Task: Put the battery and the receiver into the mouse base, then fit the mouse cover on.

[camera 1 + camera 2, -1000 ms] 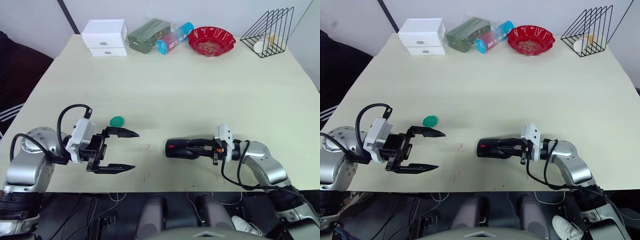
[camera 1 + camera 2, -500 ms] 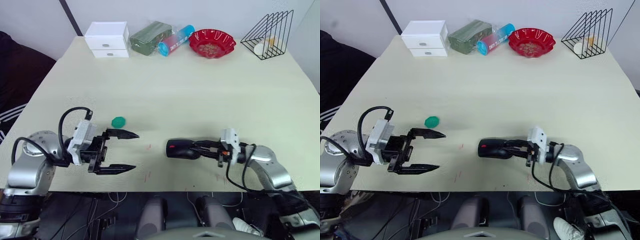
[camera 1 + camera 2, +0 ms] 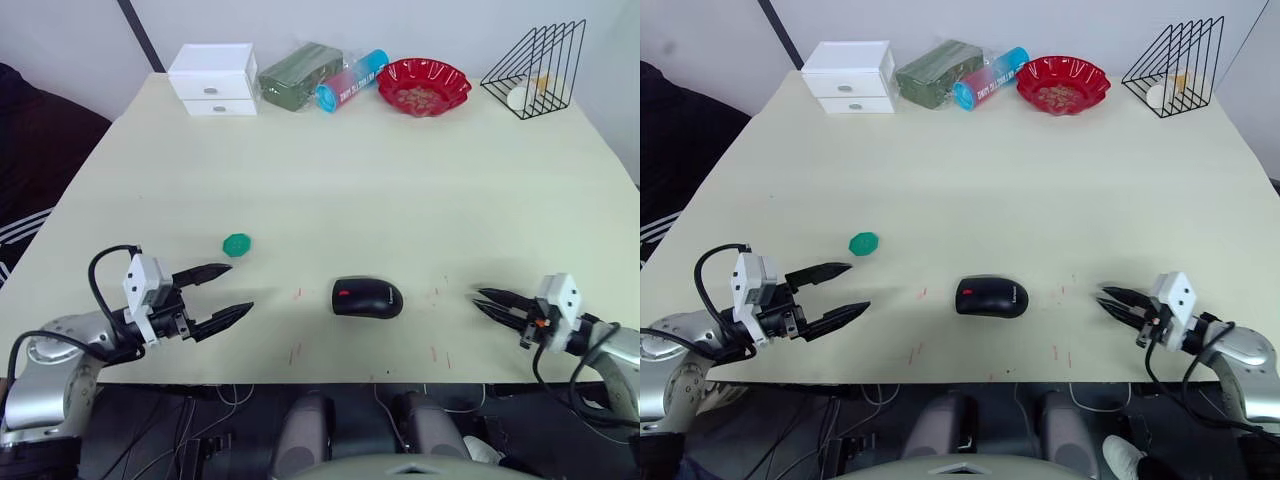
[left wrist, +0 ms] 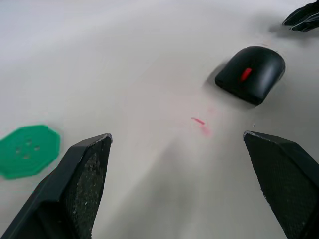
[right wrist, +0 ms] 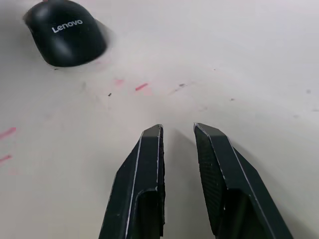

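- While the mouse [image 3: 367,298] lay alone near the table's [image 3: 400,190] front edge, cover on and red wheel showing, one gripper sat well apart on either side of it.
- The left gripper [image 3: 218,295] lay low at the mouse's nine o'clock, its two fingers spread wide and empty, pointing toward three o'clock.
- The right gripper [image 3: 492,303] lay at the mouse's three o'clock, fingers nearly together with a narrow gap, grasping nothing, tips aimed at nine o'clock.
- "Lenovo" read in white on the mouse's rear.
- One green octagonal disc [image 3: 237,244] lay at the mouse's ten o'clock.
- At twelve o'clock, far back, stood one white drawer box [image 3: 212,78], one green packet [image 3: 297,73], one blue tube [image 3: 350,79], one red bowl [image 3: 423,83] and one black wire rack [image 3: 538,63].
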Controlling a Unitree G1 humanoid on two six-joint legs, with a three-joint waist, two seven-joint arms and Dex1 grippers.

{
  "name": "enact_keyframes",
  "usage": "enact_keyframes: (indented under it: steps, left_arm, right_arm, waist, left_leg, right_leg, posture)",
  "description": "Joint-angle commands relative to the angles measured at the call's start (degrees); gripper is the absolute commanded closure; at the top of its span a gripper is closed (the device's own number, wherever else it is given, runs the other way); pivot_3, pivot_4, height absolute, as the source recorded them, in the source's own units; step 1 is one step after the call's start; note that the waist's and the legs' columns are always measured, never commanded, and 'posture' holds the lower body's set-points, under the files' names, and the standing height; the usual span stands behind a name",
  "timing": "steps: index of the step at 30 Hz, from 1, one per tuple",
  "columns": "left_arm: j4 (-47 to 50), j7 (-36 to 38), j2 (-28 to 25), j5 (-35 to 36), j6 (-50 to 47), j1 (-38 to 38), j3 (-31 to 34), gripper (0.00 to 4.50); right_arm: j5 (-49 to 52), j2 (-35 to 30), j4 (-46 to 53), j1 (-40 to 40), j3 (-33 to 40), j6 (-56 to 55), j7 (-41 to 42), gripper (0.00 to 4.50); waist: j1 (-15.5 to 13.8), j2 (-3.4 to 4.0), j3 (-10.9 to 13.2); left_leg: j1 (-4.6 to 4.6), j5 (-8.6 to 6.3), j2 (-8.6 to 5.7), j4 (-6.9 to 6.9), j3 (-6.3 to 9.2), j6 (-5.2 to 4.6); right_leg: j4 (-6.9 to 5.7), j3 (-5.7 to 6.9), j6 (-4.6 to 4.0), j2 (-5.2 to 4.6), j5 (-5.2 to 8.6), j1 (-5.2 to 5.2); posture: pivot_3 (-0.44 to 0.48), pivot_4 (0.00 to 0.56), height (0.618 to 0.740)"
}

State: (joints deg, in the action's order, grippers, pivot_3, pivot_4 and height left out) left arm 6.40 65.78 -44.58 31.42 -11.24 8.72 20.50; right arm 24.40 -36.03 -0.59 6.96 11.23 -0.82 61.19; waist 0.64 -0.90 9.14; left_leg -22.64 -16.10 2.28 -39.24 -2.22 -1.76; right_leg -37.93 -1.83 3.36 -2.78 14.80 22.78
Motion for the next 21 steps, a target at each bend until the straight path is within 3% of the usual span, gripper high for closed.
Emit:
enact_keyframes:
  steps: [1, 2, 3, 4, 10, 21]
  left_arm:
    - [0.1, -2.0, 1.0, -0.8, 2.2, 2.5, 3.4, 0.00]
    - [-0.3, -2.8, 1.3, -1.1, 2.5, 2.9, 3.8, 0.00]
    - [-0.7, -3.3, 1.5, -1.6, 3.0, 3.5, 4.2, 0.00]
    - [-0.8, -3.6, 1.6, -1.9, 3.4, 4.1, 4.5, 0.00]
    - [-1.6, -6.1, 2.8, -3.2, 5.3, 6.4, 5.8, 0.00]
    - [-3.2, -9.1, 3.2, -6.8, 8.7, 6.9, 4.8, 0.00]
  right_arm:
    - [2.8, -0.2, 0.7, 2.1, 5.9, -0.8, -1.5, 3.47]
    - [3.0, -0.2, 0.6, 2.7, 6.7, -1.1, -1.8, 3.47]
    - [3.4, 0.0, 0.4, 3.4, 7.6, -1.4, -1.9, 2.98]
    - [3.6, 0.1, 0.3, 3.9, 8.3, -1.6, -1.8, 2.80]
    - [4.9, 0.6, -1.9, 6.4, 10.7, -2.8, -0.5, 0.02]
    - [4.8, 1.0, -4.9, 7.5, 11.0, -5.1, 0.9, 0.02]
  waist:
    - [0.0, 0.02, 0.0]
    - [0.1, 0.02, 0.0]
    - [0.0, 0.01, 0.0]
    - [0.0, -0.01, 0.0]
    - [0.0, -0.01, 0.0]
    - [0.0, 0.00, 0.0]
  left_leg:
    - [0.01, 0.00, 0.00, 0.01, -0.02, 0.00]
    - [0.00, -0.01, 0.00, 0.05, -0.02, 0.00]
    - [0.00, -0.01, 0.00, 0.06, -0.03, 0.00]
    - [-0.01, -0.01, 0.00, 0.06, -0.04, 0.00]
    - [0.02, -0.01, 0.01, 0.05, -0.08, 0.00]
    - [0.06, -0.01, 0.03, 0.06, -0.18, 0.00]
  right_leg:
    - [0.00, -0.02, 0.00, 0.00, 0.00, 0.00]
    - [0.01, -0.03, 0.00, 0.00, 0.00, 0.01]
    - [0.03, -0.03, 0.00, 0.00, 0.00, 0.01]
    - [0.02, -0.04, 0.00, 0.00, 0.00, 0.01]
    - [0.04, -0.08, 0.00, 0.00, 0.00, 0.00]
    - [0.04, -0.16, -0.01, 0.00, 0.01, 0.01]
  posture:
    - [0.000, 0.150, 0.740]
    - [0.000, 0.150, 0.740]
    - [0.000, 0.150, 0.740]
    - [0.000, 0.150, 0.740]
    - [0.000, 0.150, 0.740]
    - [0.000, 0.150, 0.740]
